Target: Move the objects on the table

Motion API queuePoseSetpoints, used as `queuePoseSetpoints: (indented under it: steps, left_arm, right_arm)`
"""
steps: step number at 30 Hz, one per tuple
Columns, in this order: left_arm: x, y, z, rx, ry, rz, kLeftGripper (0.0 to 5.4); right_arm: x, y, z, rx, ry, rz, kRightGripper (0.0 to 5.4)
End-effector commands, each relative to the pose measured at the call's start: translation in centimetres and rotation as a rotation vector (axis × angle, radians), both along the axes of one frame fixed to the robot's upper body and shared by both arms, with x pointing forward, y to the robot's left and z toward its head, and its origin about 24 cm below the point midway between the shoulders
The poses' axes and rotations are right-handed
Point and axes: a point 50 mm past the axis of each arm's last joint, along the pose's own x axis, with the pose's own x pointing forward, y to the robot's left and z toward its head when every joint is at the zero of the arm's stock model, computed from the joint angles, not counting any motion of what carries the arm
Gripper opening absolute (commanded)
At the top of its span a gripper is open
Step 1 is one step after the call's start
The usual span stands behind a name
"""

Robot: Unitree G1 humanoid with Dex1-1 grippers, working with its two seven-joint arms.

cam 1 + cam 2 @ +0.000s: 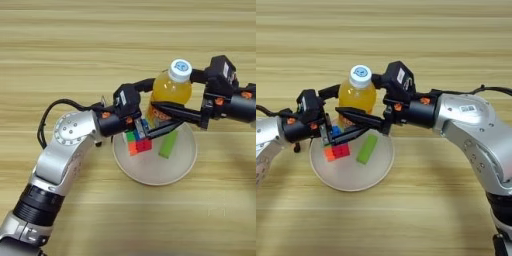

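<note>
- The right gripper [351,102] comes in from the right side. Its two black fingers are spread wide, one behind the orange-juice bottle [171,90] near its top and one across the front of it, low down. The bottle is between them. I cannot tell if the fingers press on it.
- The left gripper [146,131] comes in from the left side. One black finger [143,86] reaches up along the left side of the bottle, and the other points right and slightly up, across the front of the bottle's lower part. I cannot tell if this claw is gripping anything.
- The bottle is upright at the far edge of the round cream plate [150,172]. It has a white cap and yellow-orange juice inside.
- The cube sits on the left part of the plate, partly hidden under the fingers. Red, orange, green and blue squares show.
- A flat green block [168,144] lies on the plate, just right of the cube.
- The plate rests on the light wooden table [125,50].
</note>
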Motion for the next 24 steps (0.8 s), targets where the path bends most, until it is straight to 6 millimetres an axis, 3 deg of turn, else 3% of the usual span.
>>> queuePoseSetpoints:
  steps: [1, 5, 18, 24]
  left_arm:
    - [-0.09, -0.15, 0.12, 0.012, -0.019, -0.003, 3.98]
    - [-0.09, -0.15, 0.11, 0.01, -0.02, 0.002, 3.44]
    - [0.17, 0.0, 0.1, 0.002, -0.024, 0.02, 3.38]
    - [0.3, 0.06, 0.17, -0.003, -0.03, 0.031, 3.38]
  right_arm:
    - [-0.18, 0.01, 0.8, 0.002, -0.044, 0.004, 3.6]
    - [-0.05, -0.21, 0.9, 0.002, -0.047, -0.005, 3.6]
    - [0.17, -0.31, 0.64, -0.008, -0.045, -0.014, 3.6]
    - [0.11, -0.17, 0.68, 0.003, -0.051, -0.008, 4.49]
